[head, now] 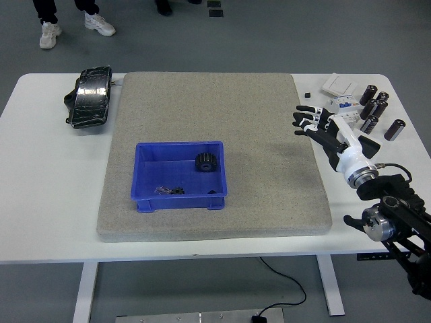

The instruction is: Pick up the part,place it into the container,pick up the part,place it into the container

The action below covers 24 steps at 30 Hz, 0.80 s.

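The right hand (318, 128) hovers empty, fingers spread, at the table's three o'clock side. A black gear (205, 162) already lies in the blue container (148, 152). For the next part, it should approach from above, the fingers closing squarely.

the right arm (390, 215) reaches in from the lower right corner, its right hand (322, 128) held flat, fingers spread and empty.

The counter (40, 202) looks smooth, matt and white; the mat (269, 168) on it is rough grey felt-like cloth; the container (145, 192) is glossy blue plastic; the gear (205, 161) inside looks dark matt metal; the black pouch (89, 97) shines like plastic film.
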Each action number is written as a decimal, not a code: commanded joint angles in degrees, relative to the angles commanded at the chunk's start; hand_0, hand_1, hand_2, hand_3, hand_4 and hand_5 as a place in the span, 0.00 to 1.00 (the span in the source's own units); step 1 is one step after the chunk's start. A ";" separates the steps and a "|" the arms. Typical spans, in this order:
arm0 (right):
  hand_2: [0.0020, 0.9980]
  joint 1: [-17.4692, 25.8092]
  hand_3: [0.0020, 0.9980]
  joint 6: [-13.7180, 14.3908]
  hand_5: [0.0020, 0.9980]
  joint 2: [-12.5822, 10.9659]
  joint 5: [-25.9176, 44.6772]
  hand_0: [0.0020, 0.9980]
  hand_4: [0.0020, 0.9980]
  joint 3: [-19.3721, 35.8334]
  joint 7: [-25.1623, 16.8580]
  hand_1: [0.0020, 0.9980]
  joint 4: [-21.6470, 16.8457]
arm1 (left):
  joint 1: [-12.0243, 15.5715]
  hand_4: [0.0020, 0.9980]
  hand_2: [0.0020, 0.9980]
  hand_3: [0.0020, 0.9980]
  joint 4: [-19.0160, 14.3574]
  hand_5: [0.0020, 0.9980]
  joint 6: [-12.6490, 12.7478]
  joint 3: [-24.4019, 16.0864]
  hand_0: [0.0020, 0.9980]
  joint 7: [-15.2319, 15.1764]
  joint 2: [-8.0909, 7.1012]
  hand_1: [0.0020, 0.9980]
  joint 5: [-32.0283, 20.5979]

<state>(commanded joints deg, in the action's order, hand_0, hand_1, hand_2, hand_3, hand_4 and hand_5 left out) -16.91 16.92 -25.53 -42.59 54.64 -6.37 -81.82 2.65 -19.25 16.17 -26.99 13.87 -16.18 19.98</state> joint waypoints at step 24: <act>0.70 0.28 0.67 -0.29 0.36 -0.25 0.00 0.66 0.74 2.64 -0.12 0.68 -0.40 | -0.49 0.61 0.63 0.59 0.39 0.47 -0.34 1.15 0.68 -1.09 0.03 0.67 -1.59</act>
<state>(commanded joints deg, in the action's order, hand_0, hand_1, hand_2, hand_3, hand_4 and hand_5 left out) -16.62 16.63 -25.77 -42.59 57.28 -6.48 -82.22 2.16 -18.86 15.82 -25.84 12.78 -16.15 18.40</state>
